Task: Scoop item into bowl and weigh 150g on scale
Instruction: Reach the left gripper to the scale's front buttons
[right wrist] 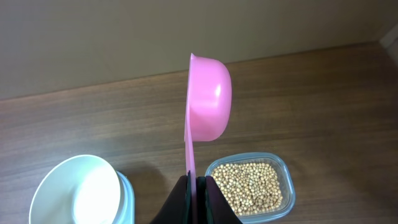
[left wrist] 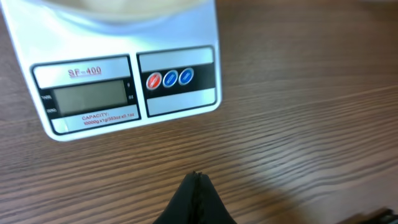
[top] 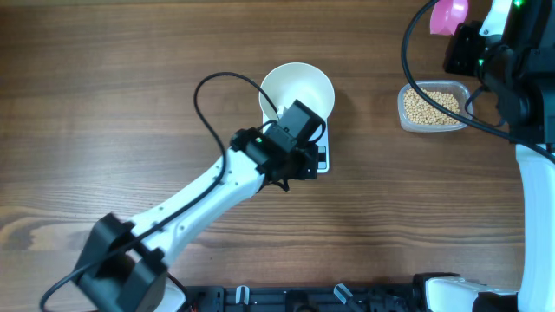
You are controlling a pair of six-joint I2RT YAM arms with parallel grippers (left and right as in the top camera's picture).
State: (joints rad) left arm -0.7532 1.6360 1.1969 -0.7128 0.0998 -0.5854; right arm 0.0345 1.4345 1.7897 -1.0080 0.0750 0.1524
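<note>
The scale (left wrist: pixel 124 81) read "SF-400" in red, "CAPACITY" beneath its display, and the white bowl (top: pixel 299 82) sat on it. The left gripper (left wrist: pixel 196 182) hung pinched shut, empty. The right gripper (right wrist: pixel 196 186) clamped a pink scoop (right wrist: pixel 208 102) near the beans (right wrist: pixel 252 186) in their clear container (right wrist: pixel 287 180).

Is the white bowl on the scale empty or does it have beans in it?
Empty: the bowl shows a bare white inside; the beans lie in the clear container.

The scale (left wrist: pixel 124 37) reads "SF-400" above its display (left wrist: pixel 90 96) and "CAPACITY" below, finer print blurred
</note>
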